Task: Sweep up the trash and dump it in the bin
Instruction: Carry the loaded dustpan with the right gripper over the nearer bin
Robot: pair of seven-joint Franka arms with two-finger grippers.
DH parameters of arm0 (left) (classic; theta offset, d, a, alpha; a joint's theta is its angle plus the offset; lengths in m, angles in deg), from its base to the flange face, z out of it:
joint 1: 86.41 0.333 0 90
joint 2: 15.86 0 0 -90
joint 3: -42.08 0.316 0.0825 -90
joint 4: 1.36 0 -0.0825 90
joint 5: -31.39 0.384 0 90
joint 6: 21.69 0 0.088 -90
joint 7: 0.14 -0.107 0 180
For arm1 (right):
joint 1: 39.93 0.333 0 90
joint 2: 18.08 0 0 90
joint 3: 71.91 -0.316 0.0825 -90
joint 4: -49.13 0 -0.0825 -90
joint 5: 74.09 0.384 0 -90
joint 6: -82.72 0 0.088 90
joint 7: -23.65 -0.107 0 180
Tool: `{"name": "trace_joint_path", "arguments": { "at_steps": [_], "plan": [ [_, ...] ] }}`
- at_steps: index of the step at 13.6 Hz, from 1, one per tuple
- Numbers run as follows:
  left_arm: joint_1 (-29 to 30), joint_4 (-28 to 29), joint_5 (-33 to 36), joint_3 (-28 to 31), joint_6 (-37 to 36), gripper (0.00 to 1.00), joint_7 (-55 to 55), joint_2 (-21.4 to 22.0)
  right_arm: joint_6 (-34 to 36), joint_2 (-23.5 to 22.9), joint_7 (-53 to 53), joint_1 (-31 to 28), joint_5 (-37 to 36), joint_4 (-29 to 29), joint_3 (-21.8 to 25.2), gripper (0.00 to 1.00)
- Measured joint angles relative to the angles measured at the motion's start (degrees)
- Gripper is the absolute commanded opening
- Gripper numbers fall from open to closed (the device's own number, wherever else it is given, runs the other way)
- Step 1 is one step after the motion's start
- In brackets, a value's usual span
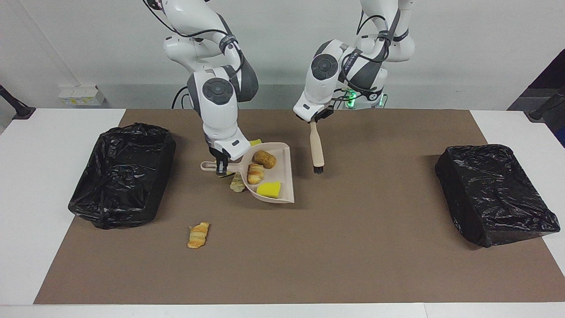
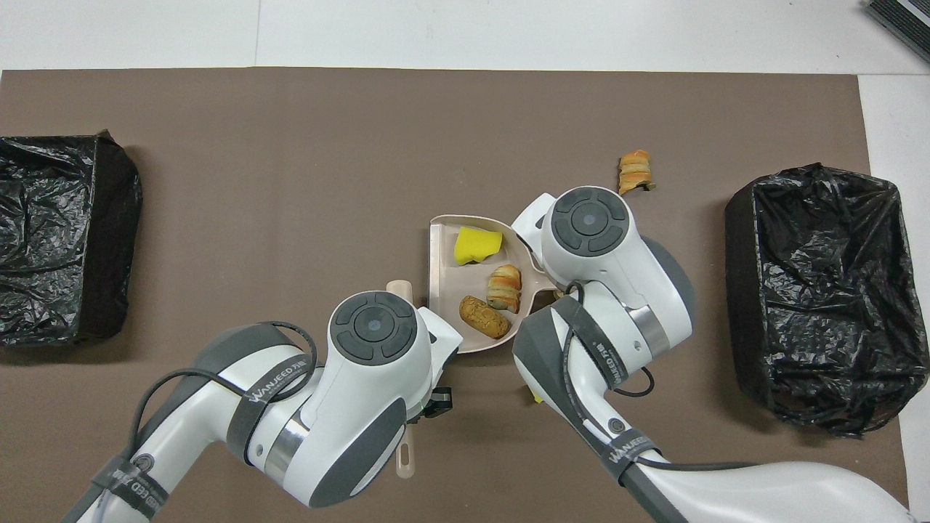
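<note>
Right gripper had its jaws clamped on the dustpan handle, pan lifted slightly over the brown mat at mid-tabletop. In the pan: one yellow sponge chunk, a striped pastry piece and a brown bread roll.

Left gripper had its jaws closed on the handle of the brush, which was held roughly level, pointing away from the robots, above the mat at the pan's 3 o'clock in the facing view, apart from the pan.

Obstacles around the pan, facing view: a pale pastry scrap lay on the mat touching or just under the pan's edge at its 8 o'clock; a yellow sponge bit peeked out at the pan's 11 o'clock beside the right wrist. Another yellow scrap sat under the gripper at the handle, mostly hidden. A lone striped pastry lay well apart at 7 o'clock from the pan, near the open bin.

Open black-lined bin stood at the right arm's end of the tabletop; a second black-bagged bin at the left arm's end. Mat between pan and each bin was open except for that lone pastry. The mat's edge farthest from the robots had wide free room.
</note>
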Motion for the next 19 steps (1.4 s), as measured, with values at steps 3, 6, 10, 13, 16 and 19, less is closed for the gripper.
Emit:
{"name": "trace_joint_path", "arguments": {
  "at_steps": [3,6,10,13,16,19],
  "plan": [
    [0.0,0.45,0.03,0.0,0.04,0.0,0.0,0.16,5.06,0.19,5.07,-5.13,0.94,4.25,0.05,0.0],
    [0.0,1.79,0.04,-0.01,0.47,0.0,0.0,1.01,8.58,0.23,9.58,-10.66,1.03,7.92,0.18,0.0],
    [0.0,2.22,0.04,-0.08,0.7,0.0,-0.01,1.63,10.44,0.25,16.12,-19.5,0.99,10.71,0.44,0.0],
    [0.0,2.35,0.04,-0.08,0.85,0.0,-0.05,1.72,10.13,0.24,24.5,-27.3,0.68,11.0,0.73,0.0],
    [0.0,2.6,0.04,-0.08,0.85,0.0,-0.05,1.8,7.44,0.27,33.55,-35.7,-3.36,11.27,0.87,0.0],
    [-0.02,3.36,0.04,-0.18,0.86,0.0,-0.05,2.17,4.87,0.43,36.97,-39.68,-10.78,11.23,0.92,0.0]
  ]
}}
